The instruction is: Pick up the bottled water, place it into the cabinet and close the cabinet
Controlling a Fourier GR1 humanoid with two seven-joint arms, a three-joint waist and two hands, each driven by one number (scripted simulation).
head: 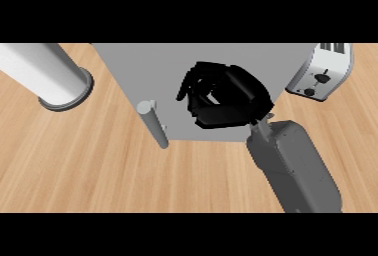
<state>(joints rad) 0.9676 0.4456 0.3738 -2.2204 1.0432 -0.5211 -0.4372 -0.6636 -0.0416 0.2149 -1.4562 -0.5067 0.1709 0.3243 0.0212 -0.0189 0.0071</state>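
My right hand [225, 102] hovers in front of the closed grey door of the cabinet [140, 65]. Its fingers [193, 82] are curled toward the palm, and a small whitish patch shows in the hollow between them. The grey forearm [295, 165] comes in from the lower right. A grey bar handle [153, 122] stands at the cabinet's front left corner. No bottled water shows anywhere in the head view. My left hand is out of sight.
A tall white cylinder on a grey round base [46, 72] stands at the back left, close to the cabinet. A silver toaster [323, 72] sits at the back right. The wooden counter [88, 170] stretches in front of the cabinet.
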